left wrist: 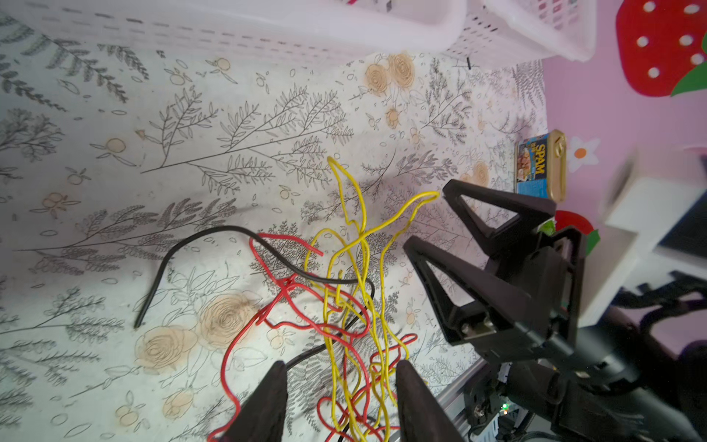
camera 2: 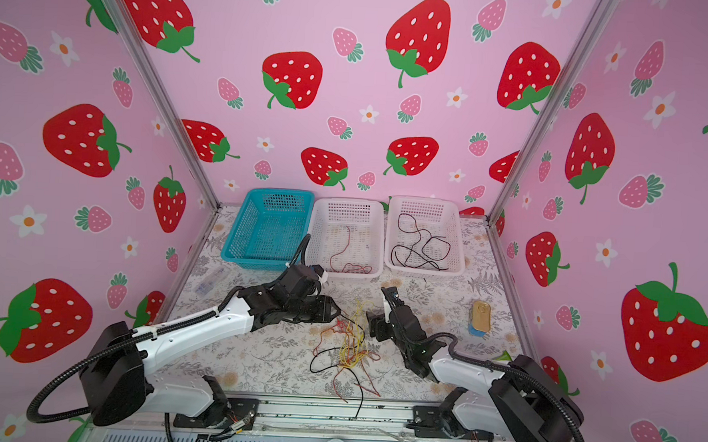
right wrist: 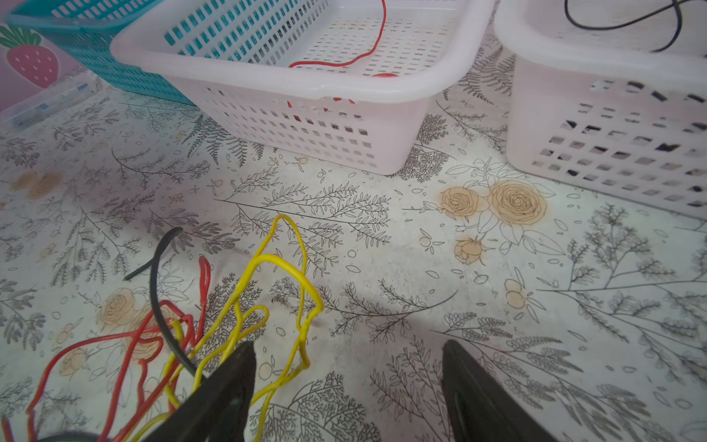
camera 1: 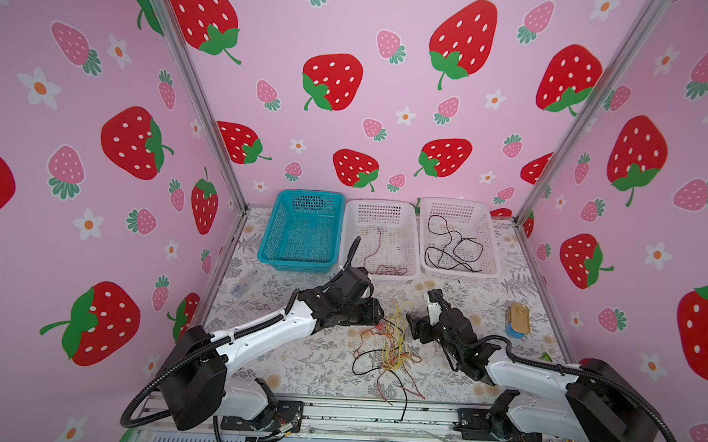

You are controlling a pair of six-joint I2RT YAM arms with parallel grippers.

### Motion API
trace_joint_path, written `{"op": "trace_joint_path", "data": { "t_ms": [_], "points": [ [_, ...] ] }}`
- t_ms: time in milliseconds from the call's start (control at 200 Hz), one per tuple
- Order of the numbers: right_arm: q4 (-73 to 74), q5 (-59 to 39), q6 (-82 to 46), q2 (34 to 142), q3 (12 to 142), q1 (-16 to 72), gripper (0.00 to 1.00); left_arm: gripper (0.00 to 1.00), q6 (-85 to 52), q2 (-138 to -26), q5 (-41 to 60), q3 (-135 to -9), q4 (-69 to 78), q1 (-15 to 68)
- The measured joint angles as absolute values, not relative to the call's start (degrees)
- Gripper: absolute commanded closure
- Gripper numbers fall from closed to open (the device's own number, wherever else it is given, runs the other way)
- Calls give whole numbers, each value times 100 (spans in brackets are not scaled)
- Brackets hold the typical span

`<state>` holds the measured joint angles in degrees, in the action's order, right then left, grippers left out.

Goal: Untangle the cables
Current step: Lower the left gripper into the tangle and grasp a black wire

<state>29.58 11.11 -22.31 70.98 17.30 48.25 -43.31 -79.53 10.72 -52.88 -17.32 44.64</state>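
A tangle of thin yellow, red and black cables [camera 1: 393, 349] [camera 2: 352, 348] lies on the flowered table near its front edge. My left gripper [camera 1: 382, 315] [left wrist: 340, 369] comes at the tangle from the left. Its jaws stand apart, and several yellow and red strands [left wrist: 359, 245] lie on the table below them. My right gripper [camera 1: 410, 321] [right wrist: 348, 346] faces it from the right, open, low over the table. A yellow loop [right wrist: 283, 264] rises just inside one of its fingers. In the left wrist view the right gripper [left wrist: 425, 215] has a fingertip at a yellow end.
Three baskets stand in a row at the back. The blue basket [camera 1: 310, 195] holds nothing that I can see. The middle white basket [camera 1: 380, 204] holds a red cable [camera 1: 391, 269]. The right white basket [camera 1: 455, 202] holds a black cable [camera 1: 454, 252]. A Spam can [camera 1: 519, 318] stands at the right and a clear plastic case [camera 1: 245, 283] lies at the left.
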Motion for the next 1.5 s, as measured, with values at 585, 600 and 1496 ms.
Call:
{"op": "trace_joint_path", "data": {
  "t_ms": [585, 600, 1496],
  "points": [
    [3861, 753, -2117, 7343, 1601, 4823, 51, 54, -4421, -9271, 875, -5280, -1391, 4501],
    [3861, 744, -2117, 7343, 1601, 4823, 51, 54, -4421, -9275, 847, -5282, -1391, 4501],
    [3861, 567, -2119, 7319, 1599, 4823, 51, 55, -5404, -9419, 475, -4869, 80, 4604]
  ]
}}
